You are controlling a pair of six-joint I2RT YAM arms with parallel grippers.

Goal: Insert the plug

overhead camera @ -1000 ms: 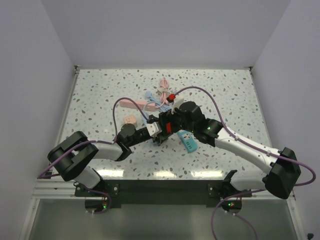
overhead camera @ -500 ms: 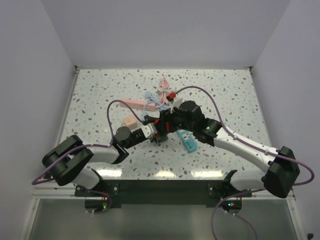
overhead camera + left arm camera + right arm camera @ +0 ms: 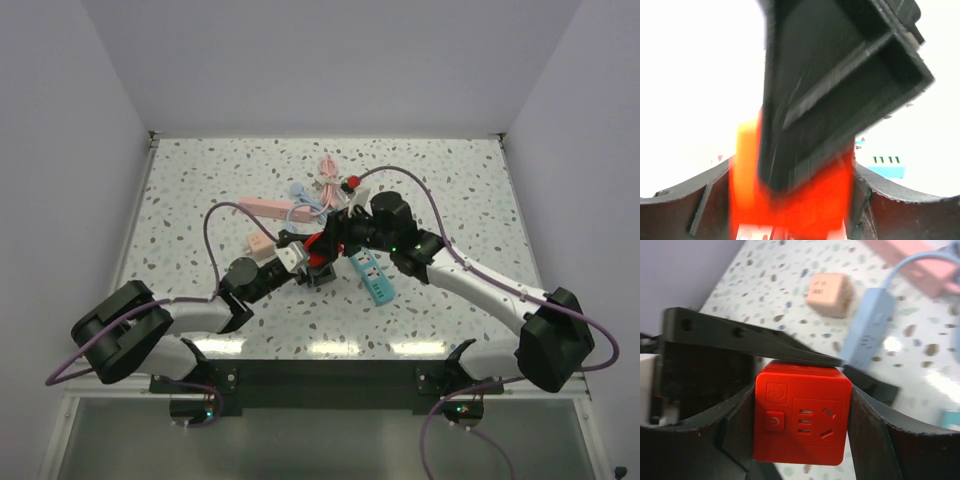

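The red cube socket (image 3: 802,415) is held squeezed on both sides by my right gripper, above the middle of the counter (image 3: 200,200), its button and three-pin outlet face showing uncovered.

The red socket cube (image 3: 801,415) is smooth moulded plastic with a soft satin sheen. The right gripper's fingers (image 3: 880,440) are matt black plastic, faintly scuffed at the edges. The tabletop (image 3: 200,200) is a smooth, speckled terrazzo-look surface, glossy enough to throw back glare. The pink socket cube (image 3: 829,294) looks like matt plastic
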